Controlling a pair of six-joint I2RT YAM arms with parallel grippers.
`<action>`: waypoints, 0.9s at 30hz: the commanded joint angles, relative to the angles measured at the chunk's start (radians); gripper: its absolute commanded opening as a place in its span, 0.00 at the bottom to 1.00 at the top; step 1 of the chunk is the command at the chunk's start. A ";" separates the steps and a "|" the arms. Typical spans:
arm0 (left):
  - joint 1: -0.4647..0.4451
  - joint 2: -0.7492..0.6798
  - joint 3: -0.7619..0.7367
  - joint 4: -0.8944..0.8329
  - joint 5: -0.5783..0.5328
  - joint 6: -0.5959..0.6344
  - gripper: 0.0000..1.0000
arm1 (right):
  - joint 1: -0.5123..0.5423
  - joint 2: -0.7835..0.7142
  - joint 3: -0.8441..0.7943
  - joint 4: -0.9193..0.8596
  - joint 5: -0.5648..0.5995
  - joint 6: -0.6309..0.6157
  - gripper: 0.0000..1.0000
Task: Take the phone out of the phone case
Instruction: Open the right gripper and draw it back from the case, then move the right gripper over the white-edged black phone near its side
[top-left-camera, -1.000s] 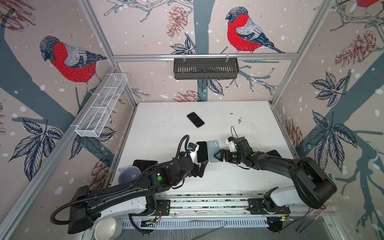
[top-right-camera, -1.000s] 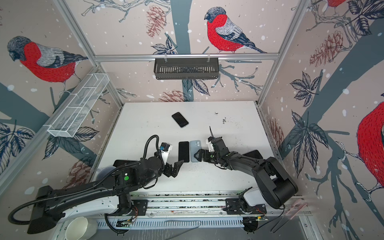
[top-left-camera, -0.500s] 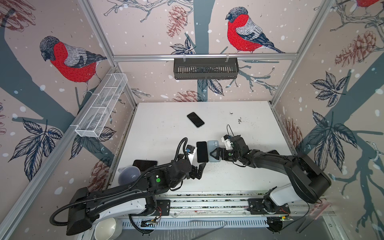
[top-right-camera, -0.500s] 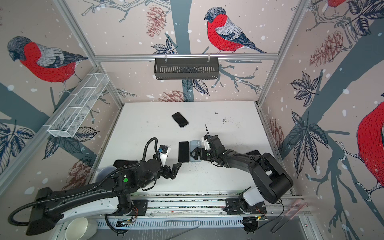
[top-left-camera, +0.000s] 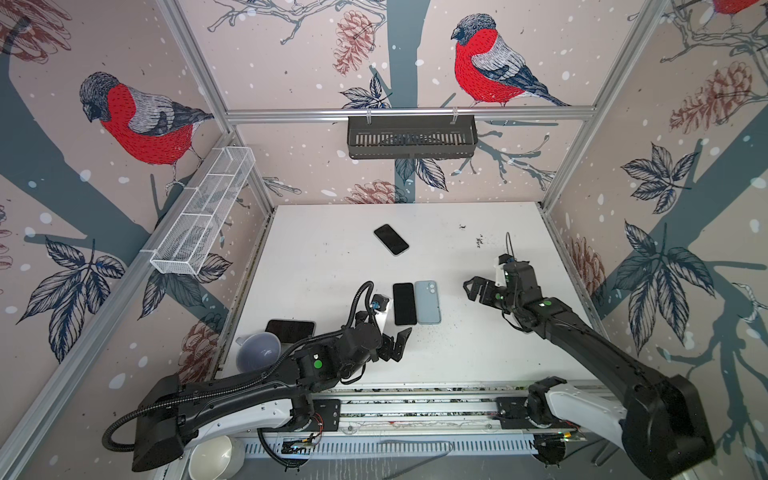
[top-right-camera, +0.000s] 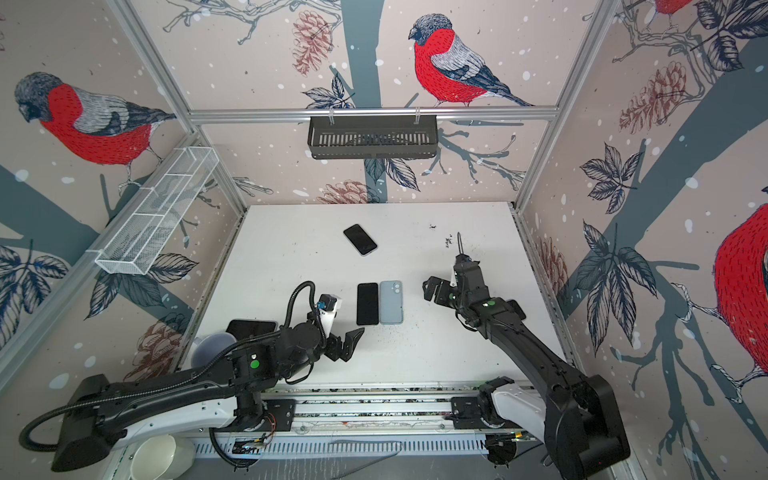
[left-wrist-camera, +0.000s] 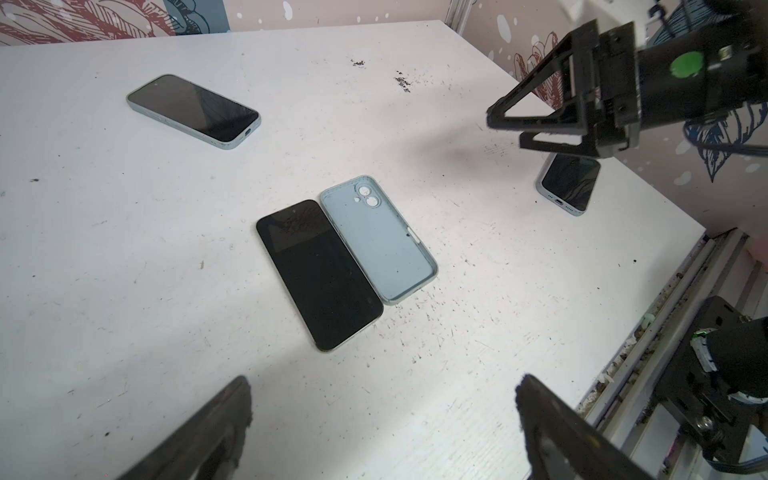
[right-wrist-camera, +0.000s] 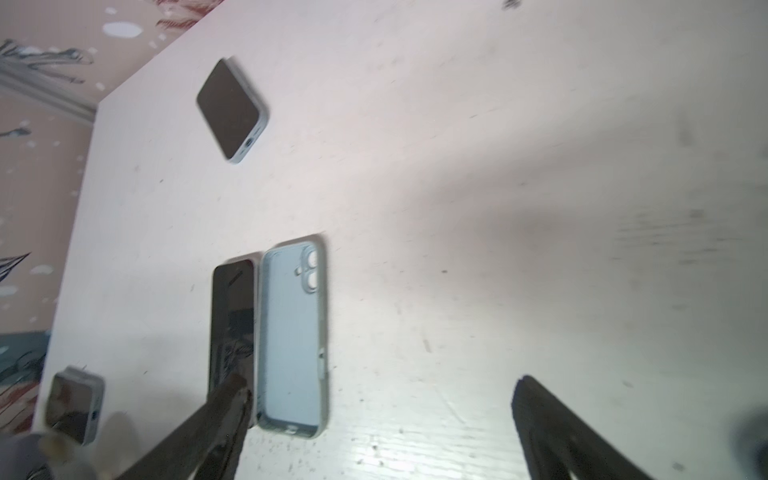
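**Phone lies beside its case; both end effectors open**

The black phone (top-left-camera: 404, 304) lies screen up on the white worktop (top-left-camera: 478, 353), about midway between the left and right edges and somewhat nearer the front edge. The pale blue phone case (top-left-camera: 427, 302) lies along the phone's right side, touching it or nearly so. The case's hollow side faces up and its camera holes point toward the back edge.

The left end effector (top-left-camera: 395, 347) hovers between the phone and the front edge, jaws spread wide and holding nothing. The right end effector (top-left-camera: 473, 289) hangs to the right of the case, well apart from it, also wide open and holding nothing.

A second phone (top-left-camera: 391, 239), in a case, lies nearer the back edge. A third phone (top-left-camera: 290, 331) lies by the left edge.
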 joint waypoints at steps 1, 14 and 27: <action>0.009 -0.010 -0.019 0.074 0.007 0.006 0.98 | -0.053 -0.071 -0.003 -0.124 0.132 -0.028 1.00; 0.013 -0.064 -0.066 0.098 0.025 -0.012 0.98 | -0.353 -0.048 -0.001 -0.275 0.128 0.082 0.99; 0.013 -0.077 -0.079 0.095 0.009 -0.036 0.98 | -0.541 0.122 -0.018 -0.271 -0.015 0.088 0.99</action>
